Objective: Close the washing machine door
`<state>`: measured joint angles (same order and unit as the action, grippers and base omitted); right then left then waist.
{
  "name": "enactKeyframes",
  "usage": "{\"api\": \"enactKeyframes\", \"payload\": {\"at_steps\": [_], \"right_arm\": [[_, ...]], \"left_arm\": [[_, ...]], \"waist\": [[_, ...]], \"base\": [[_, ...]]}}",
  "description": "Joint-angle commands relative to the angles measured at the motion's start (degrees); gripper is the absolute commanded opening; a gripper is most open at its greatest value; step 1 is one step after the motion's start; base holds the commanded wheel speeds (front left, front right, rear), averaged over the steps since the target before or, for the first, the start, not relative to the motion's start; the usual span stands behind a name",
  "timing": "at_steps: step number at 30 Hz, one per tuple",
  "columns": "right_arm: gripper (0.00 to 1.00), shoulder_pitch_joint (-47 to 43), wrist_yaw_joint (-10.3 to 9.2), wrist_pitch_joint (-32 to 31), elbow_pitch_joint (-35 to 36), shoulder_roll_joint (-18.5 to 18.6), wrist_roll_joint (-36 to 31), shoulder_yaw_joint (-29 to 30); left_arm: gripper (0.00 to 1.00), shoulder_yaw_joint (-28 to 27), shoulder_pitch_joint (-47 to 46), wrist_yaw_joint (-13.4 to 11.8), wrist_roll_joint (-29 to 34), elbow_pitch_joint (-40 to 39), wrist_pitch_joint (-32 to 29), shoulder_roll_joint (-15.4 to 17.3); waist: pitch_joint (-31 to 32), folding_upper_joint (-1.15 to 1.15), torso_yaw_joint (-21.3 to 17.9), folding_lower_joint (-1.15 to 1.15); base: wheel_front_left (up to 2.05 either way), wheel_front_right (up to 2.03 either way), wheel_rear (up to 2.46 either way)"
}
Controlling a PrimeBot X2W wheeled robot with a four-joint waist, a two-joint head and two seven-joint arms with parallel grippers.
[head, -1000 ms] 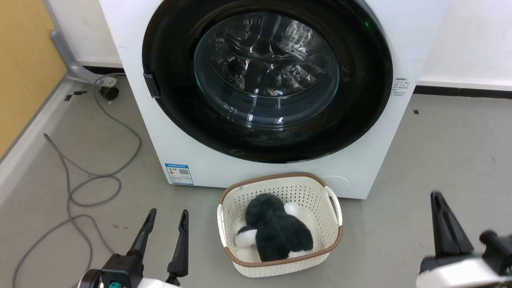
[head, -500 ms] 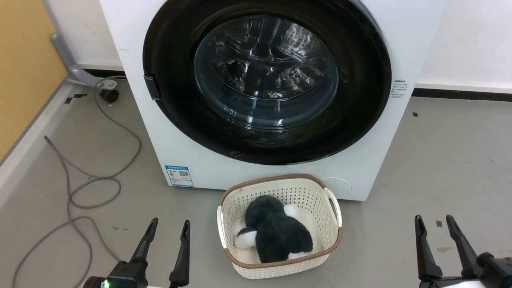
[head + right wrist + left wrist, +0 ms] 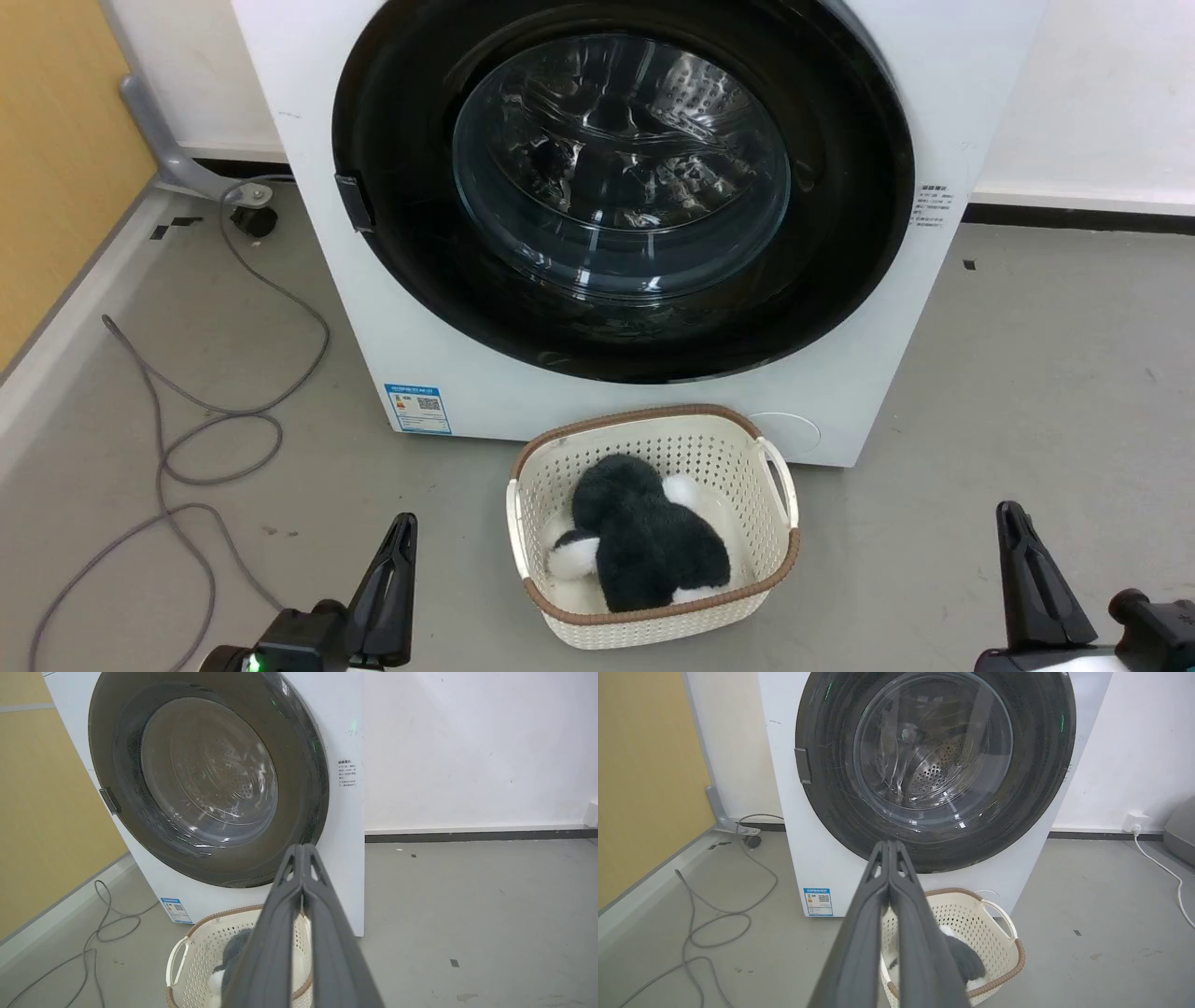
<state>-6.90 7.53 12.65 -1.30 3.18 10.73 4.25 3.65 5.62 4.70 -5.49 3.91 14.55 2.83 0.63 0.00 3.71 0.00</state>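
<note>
Door (image 3: 621, 168) is shut, lying flush in the front of the washer (image 3: 467, 383). Its glossy black ring covers the round opening, and the perforated drum (image 3: 934, 770) shows through the clear glass bowl at its centre. A small dark tab (image 3: 354, 201) sits on the ring's left edge in the head view. A blue sticker (image 3: 418, 406) is low on the washer's front, toward the left.

On the grey floor (image 3: 1027, 373) just in front of the washer stands a cream basket (image 3: 653, 413) with a brown rim. It holds a black and white plush toy (image 3: 644, 546). A grey cable (image 3: 215, 411) loops across the floor to the left.

The left gripper (image 3: 404, 523) is at the lower left of the head view, well apart from the door. Its wrist view shows its fingers pressed together with nothing between them. The right gripper (image 3: 1010, 515) is at the lower right, also well apart from the door. Its fingers are likewise pressed together on nothing.
</note>
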Motion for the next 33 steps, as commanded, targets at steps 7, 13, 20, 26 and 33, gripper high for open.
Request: {"api": "enactKeyframes", "payload": {"at_steps": [7, 13, 20, 26, 33], "right_arm": [[0.0, 0.52, 0.0, -0.93, 0.1, -0.03, -0.82, -0.31], [0.0, 0.85, -0.01, -1.54, 0.16, -0.05, -1.33, -0.51], [0.0, 1.23, -0.01, -2.25, 0.24, -0.06, -1.93, -0.75], [0.0, 1.57, -0.01, -2.86, 0.3, -0.08, -2.45, -0.96], [0.0, 1.95, -0.01, -3.57, 0.37, -0.09, -3.05, -1.19]], "left_arm": [[0.0, -0.27, -0.43, -0.35, 0.41, -0.3, -1.02, 0.0], [0.0, -0.45, -0.7, -0.58, 0.68, -0.49, -1.72, 0.01], [0.0, -0.65, -1.02, -0.84, 0.98, -0.71, -2.54, 0.01], [0.0, -0.83, -1.29, -1.07, 1.25, -0.89, -3.25, 0.01], [0.0, -1.03, -1.6, -1.33, 1.56, -1.11, -4.07, 0.01]], "waist": [[-0.04, 0.0, -0.23, 0.0], [-0.07, 0.0, -0.41, 0.0], [-0.1, 0.0, -0.62, 0.0], [-0.13, 0.0, -0.8, 0.0], [-0.17, 0.0, -1.01, 0.0]], "base": [[0.0, 0.0, 0.0], [0.0, 0.0, 0.0], [0.0, 0.0, 0.0], [0.0, 0.0, 0.0], [0.0, 0.0, 0.0]]}}
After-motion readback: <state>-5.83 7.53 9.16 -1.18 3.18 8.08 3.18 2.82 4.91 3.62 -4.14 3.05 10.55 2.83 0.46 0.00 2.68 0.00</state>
